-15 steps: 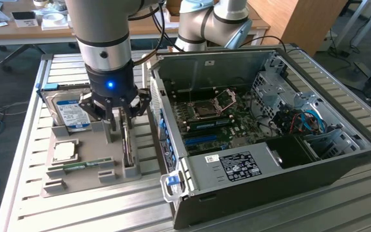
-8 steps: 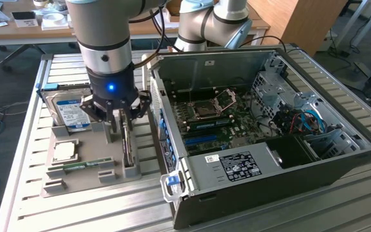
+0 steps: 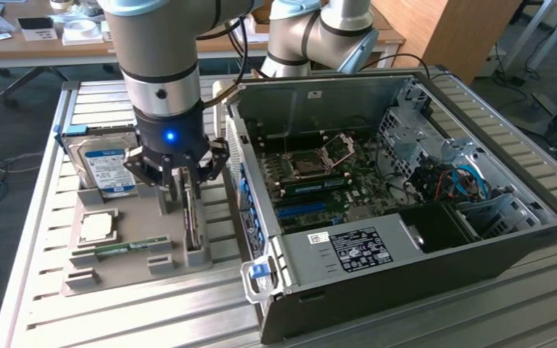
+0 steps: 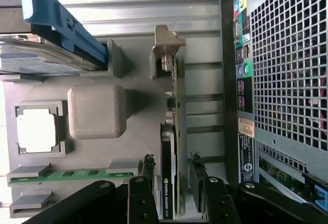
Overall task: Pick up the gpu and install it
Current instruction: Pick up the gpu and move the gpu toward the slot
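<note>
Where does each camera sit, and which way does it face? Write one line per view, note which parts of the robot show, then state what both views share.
Exterior view: off the arm, raised, looking down on the grey holder tray and open computer case; the arm and hand show.
Wrist view: on the wrist, looking along the hand at the gpu standing on edge between its open fingers.
Shared: gpu, hard drive, grey holder tray, computer case, hand.

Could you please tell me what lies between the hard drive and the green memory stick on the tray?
The square silver processor chip lies there on the tray, as both the wrist and exterior views show.
</note>
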`<state>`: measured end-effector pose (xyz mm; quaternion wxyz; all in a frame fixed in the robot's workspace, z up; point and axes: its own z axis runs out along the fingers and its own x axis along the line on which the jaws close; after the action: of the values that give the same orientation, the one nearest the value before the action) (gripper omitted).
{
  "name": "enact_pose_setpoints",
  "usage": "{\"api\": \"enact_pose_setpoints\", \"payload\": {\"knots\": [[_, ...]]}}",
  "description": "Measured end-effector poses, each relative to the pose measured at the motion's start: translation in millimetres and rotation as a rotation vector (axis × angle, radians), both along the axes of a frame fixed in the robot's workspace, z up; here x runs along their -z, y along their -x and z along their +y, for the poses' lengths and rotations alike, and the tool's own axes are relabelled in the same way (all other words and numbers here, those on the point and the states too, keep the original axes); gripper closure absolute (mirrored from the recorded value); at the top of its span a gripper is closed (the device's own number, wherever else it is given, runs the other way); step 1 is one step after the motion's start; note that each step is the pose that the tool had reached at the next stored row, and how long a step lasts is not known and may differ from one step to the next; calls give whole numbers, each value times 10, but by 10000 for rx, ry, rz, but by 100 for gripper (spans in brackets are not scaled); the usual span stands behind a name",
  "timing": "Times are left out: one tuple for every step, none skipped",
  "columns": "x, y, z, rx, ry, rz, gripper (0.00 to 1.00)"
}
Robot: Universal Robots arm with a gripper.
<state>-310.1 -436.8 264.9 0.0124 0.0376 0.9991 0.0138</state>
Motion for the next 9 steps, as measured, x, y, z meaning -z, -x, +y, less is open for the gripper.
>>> {"api": "enact_pose_setpoints", "payload": {"knots": [[15,0,0,0,1,1,59],[30,-1,0,0,1,1,59],[47,-2,0,-1,1,1,59],[63,-2,0,-1,1,1,59],[79,-2,0,-1,1,0,59],[92,-2,0,0,0,0,59],[103,-3,0,-1,1,0,59],[112,-3,0,-1,1,1,59],[114,-2,-1,-1,2,2,59]]}}
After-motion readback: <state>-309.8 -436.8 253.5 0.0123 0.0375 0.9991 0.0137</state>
